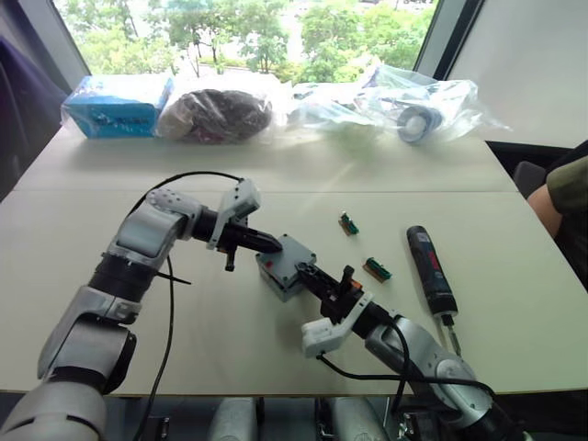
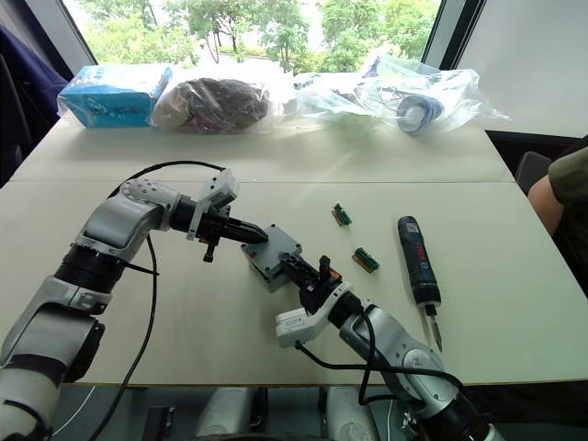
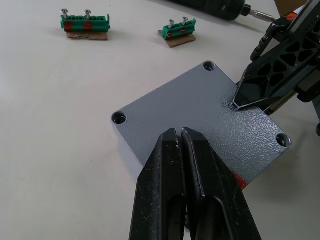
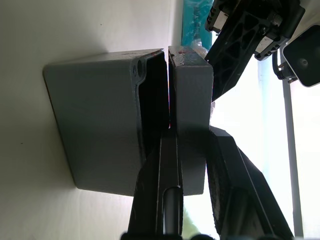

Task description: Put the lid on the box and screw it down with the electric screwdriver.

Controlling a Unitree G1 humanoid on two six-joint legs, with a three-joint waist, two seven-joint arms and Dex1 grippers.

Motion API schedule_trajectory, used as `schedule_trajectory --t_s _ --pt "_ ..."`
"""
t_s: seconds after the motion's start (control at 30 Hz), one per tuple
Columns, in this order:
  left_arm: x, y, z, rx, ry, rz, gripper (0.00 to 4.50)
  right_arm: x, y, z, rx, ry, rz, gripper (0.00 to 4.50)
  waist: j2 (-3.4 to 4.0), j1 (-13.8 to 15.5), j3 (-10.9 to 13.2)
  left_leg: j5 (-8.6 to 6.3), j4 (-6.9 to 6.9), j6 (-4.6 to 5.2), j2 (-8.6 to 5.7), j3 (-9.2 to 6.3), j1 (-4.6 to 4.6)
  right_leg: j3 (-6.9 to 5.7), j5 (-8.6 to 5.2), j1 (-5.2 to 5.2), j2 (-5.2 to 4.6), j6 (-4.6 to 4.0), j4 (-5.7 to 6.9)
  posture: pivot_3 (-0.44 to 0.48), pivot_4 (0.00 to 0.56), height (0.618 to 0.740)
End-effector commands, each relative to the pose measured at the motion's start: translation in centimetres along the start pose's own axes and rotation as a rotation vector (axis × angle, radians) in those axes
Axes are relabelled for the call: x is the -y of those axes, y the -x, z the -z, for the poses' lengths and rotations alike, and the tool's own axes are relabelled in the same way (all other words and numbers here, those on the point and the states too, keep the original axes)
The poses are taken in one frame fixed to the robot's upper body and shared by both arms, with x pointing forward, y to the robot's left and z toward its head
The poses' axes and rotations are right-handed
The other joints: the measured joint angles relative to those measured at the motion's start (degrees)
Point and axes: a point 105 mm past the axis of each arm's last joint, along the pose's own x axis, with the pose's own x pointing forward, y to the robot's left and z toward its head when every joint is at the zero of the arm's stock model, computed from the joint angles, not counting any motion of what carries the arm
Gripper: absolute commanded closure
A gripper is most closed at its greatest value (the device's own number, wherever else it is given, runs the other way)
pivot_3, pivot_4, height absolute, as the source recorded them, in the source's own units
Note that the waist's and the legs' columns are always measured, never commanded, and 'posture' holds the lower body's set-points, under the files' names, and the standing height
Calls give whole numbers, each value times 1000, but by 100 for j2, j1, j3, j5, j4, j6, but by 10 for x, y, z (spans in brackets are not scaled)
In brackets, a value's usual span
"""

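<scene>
We see the box [image 1: 278,280] near the middle of the white table [image 1: 110,193], with the lid [image 3: 210,120] lying on top of it – in the left wrist view three corner holes of the lid are empty, no screw in them. In the right wrist view a dark gap shows between lid and box at one edge, so the lid is not sitting flat there. The left gripper [image 1: 272,243] comes to the box from about 10 o'clock; its two fingers [image 3: 172,165] are pressed together with nothing between them, and their tips are over the lid near its edge; we cannot tell if they touch it. The right gripper [image 1: 322,277] comes from about 5 o'clock and holds the lid: in the right wrist view one finger goes into the gap under the lid and the other lies on its top, so the fingers are closed narrow on the lid edge. The screwdriver [image 1: 430,269] lies flat on the table at about 3 o'clock from the box, well apart from it, bit pointing toward the near edge; no gripper touches it. Two small green parts with screws lie between box and screwdriver – one [image 1: 347,223] at about 1 o'clock from the box, the other [image 1: 377,269] at 3 o'clock. At the far edge stand a blue carton [image 1: 119,106] and several plastic bags [image 1: 404,106]. At the right border a person's arm [image 1: 551,197] is visible.
</scene>
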Motion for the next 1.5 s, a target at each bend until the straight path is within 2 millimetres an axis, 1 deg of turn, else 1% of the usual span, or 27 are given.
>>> schedule_trajectory --t_s 0.03,0.1,0.17,0.3,0.33,0.37,0.4,0.47,0.5,0.53,0.6,0.73,0.83,0.93,1.0,1.03,1.1,1.13,1.17,1.2,1.23,1.27,1.3,1.33,1.4,1.43,1.5 --pt "2 -4 -5 3 -48 11 4397 4 2 -4 5 4 8 4361 0 0 0 0 1 0 0 0 0 0 0 0 0 0 0 0 150 740" --pt "3 -5 -3 -6 -56 16 4397 2 1 -5 9 -2 -3 4361 0 0 0 0 1 1 0 0 1 0 0 1 0 0 0 0 150 740" --pt "5 -8 3 -35 -75 27 4397 -1 1 -5 12 -5 -13 4361 0 -1 0 0 1 1 0 0 3 0 0 3 0 0 1 0 150 740" --pt "7 -14 24 -138 -94 34 4397 -4 2 -4 8 -28 -30 4361 2 -2 -5 -1 1 2 0 1 17 0 0 15 0 0 2 0 150 740" --pt "7 -15 29 -162 -97 33 4500 -4 2 -3 5 -35 -33 3358 2 -2 -6 -4 0 6 0 1 28 0 0 28 0 0 1 0 150 740" --pt "6 -17 33 -181 -100 26 4500 -5 3 -2 1 -39 -41 3173 2 -2 -6 -7 -1 12 0 1 43 0 -1 44 0 -1 -2 0 150 740" --pt "5 -18 38 -198 -98 20 4500 -6 3 -2 0 -38 -48 2720 1 -1 -10 -14 -2 25 0 4 69 0 -2 68 0 -2 -7 0 150 740" --pt "4 -20 44 -216 -96 11 4500 -6 4 -2 2 -28 -53 2054 0 -1 -25 -19 -2 33 0 4 95 1 -3 97 0 -3 -12 0 150 740" --pt "3 -21 49 -234 -95 2 4500 -6 5 -2 4 -22 -55 2054 -4 -2 -51 -19 -2 34 0 4 98 1 -3 101 0 -3 -13 0 150 740" --pt "2 -22 53 -249 -95 -9 4500 -6 5 -2 4 -19 -55 1473 -5 -2 -67 -20 -2 35 0 5 113 1 -4 115 0 -3 -12 0 150 740" --pt "0 -23 60 -272 -94 -26 4500 -3 7 -1 2 -15 -52 1473 9 -1 -120 -21 -2 36 0 5 119 2 -4 120 0 -4 -12 0 150 740" --pt "-2 -25 69 -299 -92 -45 4500 3 13 0 1 -12 -46 1473 10 5 -126 -31 -8 52 0 5 196 2 -12 200 0 -13 -27 0 150 740" --pt "-2 -29 76 -313 -99 -59 4500 9 19 -2 11 -10 -41 1473 15 6 -144 -31 -8 52 0 5 197 3 -12 202 -1 -13 -27 0 150 740" --pt "-2 -31 77 -304 -95 -64 4500 15 24 -3 22 -17 -30 1473 23 5 -178 -31 -8 52 1 4 198 3 -12 203 -1 -13 -27 0 150 740" --pt "-2 -33 72 -266 -93 -66 4500 19 27 -3 27 -37 -19 1473 25 5 -195 -31 -8 53 1 4 203 3 -12 207 -1 -12 -27 0 150 740" --pt "-2 -32 62 -204 -72 -72 4500 22 29 -1 16 -70 -6 1473 22 6 -199 -31 -8 52 1 4 204 3 -12 208 -1 -12 -27 0 150 740" --pt "-4 -19 29 -10 1 -80 4500 32 35 9 -24 -217 50 1473 21 7 -198 -31 -8 52 2 4 203 3 -13 207 -1 -13 -28 0 150 740" --pt "-5 -13 18 48 25 -79 4500 35 37 12 -36 -276 72 1473 12 4 -189 -31 -8 53 2 4 198 3 -13 204 -1 -13 -28 0 150 740" --pt "-11 0 3 129 73 -115 4500 43 38 19 -62 -392 117 1735 4 2 -180 -31 -8 52 4 2 186 2 -12 193 -1 -11 -28 0 150 740" --pt "-14 8 -5 178 106 -139 4500 47 40 23 -75 -470 145 1993 -1 -3 -160 -31 -8 52 5 1 181 2 -12 188 0 -11 -28 0 150 740" --pt "-17 17 -14 217 135 -159 4500 52 41 27 -87 -552 173 2139 -3 -12 -142 -31 -8 52 8 1 178 1 -11 184 1 -11 -27 0 150 740" --pt "-22 30 -23 265 163 -197 4500 57 42 34 -108 -669 213 2397 -7 -10 -114 -31 -8 52 11 1 173 2 -10 179 2 -10 -27 0 150 740" --pt "-26 42 -30 303 198 -236 4500 59 42 40 -129 -806 239 2871 -11 -8 -98 -31 -7 52 15 0 170 1 -10 175 2 -10 -27 0 150 740" --pt "-28 49 -34 330 224 -262 4500 60 42 43 -137 -904 249 3162 -12 -11 -92 -31 -8 52 20 -4 164 -1 -10 170 3 -10 -27 0 150 740" --pt "-30 60 -36 368 271 -303 4500 62 39 45 -128 -1072 245 3972 -1 -11 -85 -31 -10 52 28 -5 163 -1 -9 166 7 -11 -26 0 150 740" --pt "-29 66 -31 368 290 -331 4500 66 37 45 -113 -1176 245 4415 7 -13 -82 -31 -11 52 28 -5 164 -1 -9 166 6 -11 -26 0 150 740" --pt "-22 72 -16 339 310 -373 4500 68 31 43 -88 -1358 217 4482 24 -36 -77 -31 -21 52 26 0 169 1 -10 166 -1 -11 -26 0 150 740"
